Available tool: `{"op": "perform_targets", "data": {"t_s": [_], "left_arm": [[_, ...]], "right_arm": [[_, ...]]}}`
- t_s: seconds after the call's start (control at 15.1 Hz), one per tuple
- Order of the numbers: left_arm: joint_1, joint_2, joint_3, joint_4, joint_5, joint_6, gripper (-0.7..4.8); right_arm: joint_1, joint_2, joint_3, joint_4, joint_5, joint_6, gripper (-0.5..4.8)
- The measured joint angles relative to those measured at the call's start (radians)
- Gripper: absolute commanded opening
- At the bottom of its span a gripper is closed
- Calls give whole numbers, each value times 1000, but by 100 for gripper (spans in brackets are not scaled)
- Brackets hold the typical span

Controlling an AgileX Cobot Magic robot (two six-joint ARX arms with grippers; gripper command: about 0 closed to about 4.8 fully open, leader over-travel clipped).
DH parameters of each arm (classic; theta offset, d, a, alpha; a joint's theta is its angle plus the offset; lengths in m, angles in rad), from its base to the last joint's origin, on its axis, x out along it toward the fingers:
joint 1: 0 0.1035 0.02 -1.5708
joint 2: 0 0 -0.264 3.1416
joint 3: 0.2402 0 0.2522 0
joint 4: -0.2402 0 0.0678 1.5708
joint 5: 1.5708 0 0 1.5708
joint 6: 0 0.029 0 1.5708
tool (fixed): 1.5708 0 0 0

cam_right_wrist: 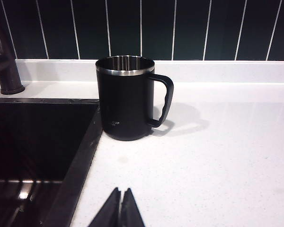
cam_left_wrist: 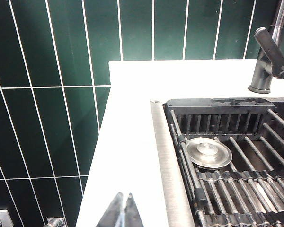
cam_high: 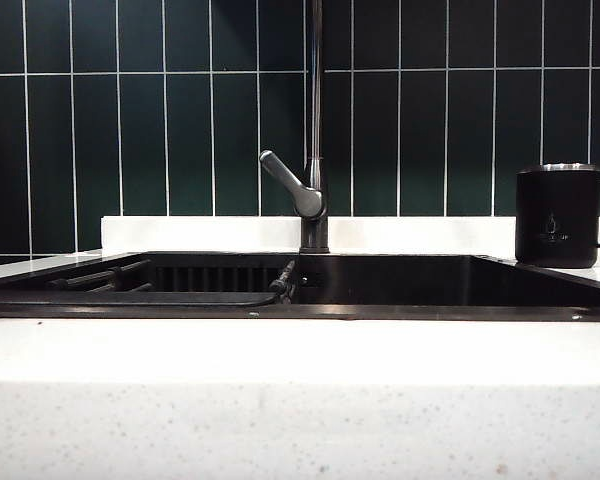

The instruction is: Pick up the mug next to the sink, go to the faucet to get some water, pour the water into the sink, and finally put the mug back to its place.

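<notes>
Black mug [cam_right_wrist: 126,99] upright beside sink [cam_right_wrist: 80,146], faucet [cam_high: 313,130] behind, left gripper [cam_left_wrist: 122,213] and right gripper [cam_right_wrist: 119,210] pressed together, apparently empty.

Little of the robot shows from here. The left gripper [cam_left_wrist: 123,213] appears only as two slim dark fingertips tapering to sharp points, their inner faces a duller grey. The right gripper [cam_right_wrist: 119,209] looks the same: two matte black wedge-shaped tips, smooth, with no visible screws, cables or markings.
</notes>
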Motion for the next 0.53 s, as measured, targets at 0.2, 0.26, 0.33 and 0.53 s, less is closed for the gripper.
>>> {"op": "perform_targets", "data": {"t_s": [0.2,0.26,0.33,0.53], "left_arm": [[0,0,0,1,0,0,-6],[0,0,0,1,0,0,-6],[0,0,0,1,0,0,-6],[0,0,0,1,0,-30,-6]], "right_arm": [[1,0,0,0,0,0,17],[1,0,0,0,0,0,17],[1,0,0,0,-1,0,17],[1,0,0,0,-23,3,6]]}}
